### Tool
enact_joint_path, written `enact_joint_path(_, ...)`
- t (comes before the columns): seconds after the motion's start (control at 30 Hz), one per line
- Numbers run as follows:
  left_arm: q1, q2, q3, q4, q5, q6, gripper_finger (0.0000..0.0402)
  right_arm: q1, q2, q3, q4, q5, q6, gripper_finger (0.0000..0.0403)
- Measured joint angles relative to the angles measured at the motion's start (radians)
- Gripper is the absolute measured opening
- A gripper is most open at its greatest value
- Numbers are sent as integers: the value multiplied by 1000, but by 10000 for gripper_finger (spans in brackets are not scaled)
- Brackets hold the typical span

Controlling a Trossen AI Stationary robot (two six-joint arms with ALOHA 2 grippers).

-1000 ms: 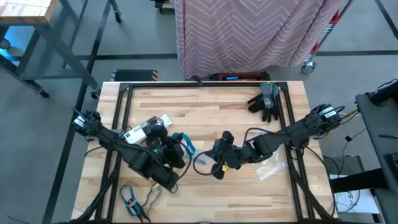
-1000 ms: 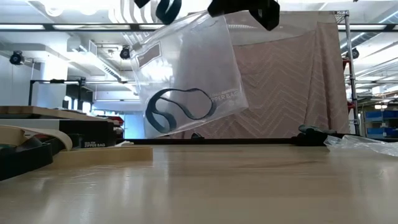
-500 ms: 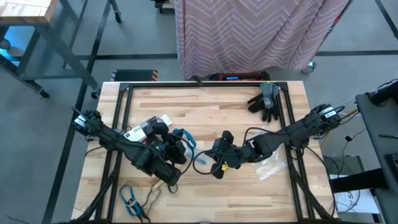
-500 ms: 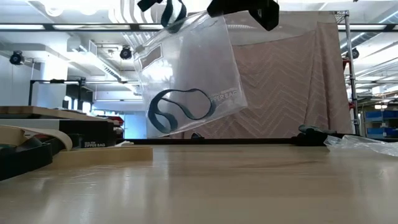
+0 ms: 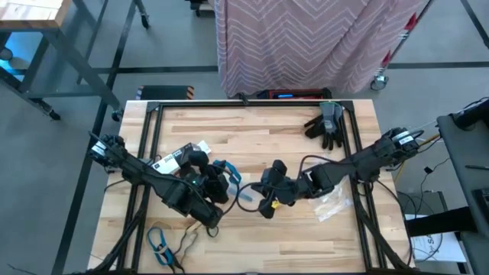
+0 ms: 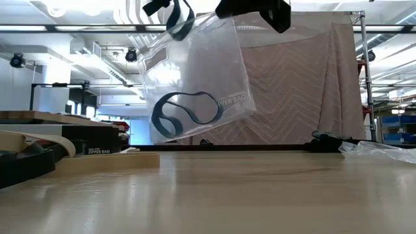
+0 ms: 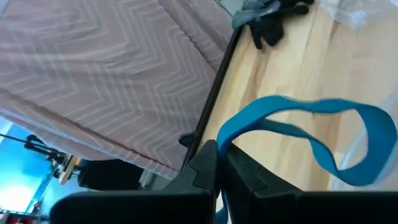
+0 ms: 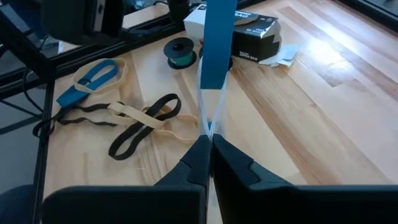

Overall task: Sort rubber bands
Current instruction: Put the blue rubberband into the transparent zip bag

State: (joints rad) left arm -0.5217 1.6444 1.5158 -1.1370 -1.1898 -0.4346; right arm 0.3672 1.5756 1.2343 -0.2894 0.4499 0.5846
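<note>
High view: left gripper (image 5: pixel 220 177) clenched on blue rubber band (image 7: pixel 292 124), right gripper (image 5: pixel 263 200) pinching clear bag (image 6: pixel 195 78) mid-table; bag holds another band (image 6: pixel 185 114). Remaining bands (image 8: pixel 118 118) near front-left table (image 5: pixel 290 137) corner.

**Bystanders on the wooden surface**

Dark grey gloves (image 5: pixel 326 126) lie near the far right corner of the wooden surface (image 5: pixel 252 134). A black box (image 8: pixel 251 28) and a green spool (image 8: pixel 179 48) sit close together. Behind hangs a pink zigzag curtain (image 5: pixel 306 38).
</note>
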Motion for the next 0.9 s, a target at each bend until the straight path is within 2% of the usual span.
enact_joint_path(0.27, -3, 0, 0, -13, 56, 63, 0, -27, -4, 0, 13, -14, -5, 0)
enact_joint_path(0.4, -4, 0, 0, -68, 56, 81, 0, -28, -4, 0, 19, -53, -6, 0)
enact_joint_path(0.53, -16, 0, 0, -68, 57, 170, 0, -29, -5, 0, 19, -68, -10, 0)
enact_joint_path(0.6, -17, 0, 0, -56, 89, 207, 0, -36, -7, 0, 19, -68, -15, 0)
enact_joint_path(0.67, -17, 3, -2, -55, 131, 227, 0, -41, -9, 0, 19, -68, -28, 0)
enact_joint_path(0.9, -16, 48, -9, -37, 163, 235, 1, -45, -11, 0, 38, -66, -146, 0)
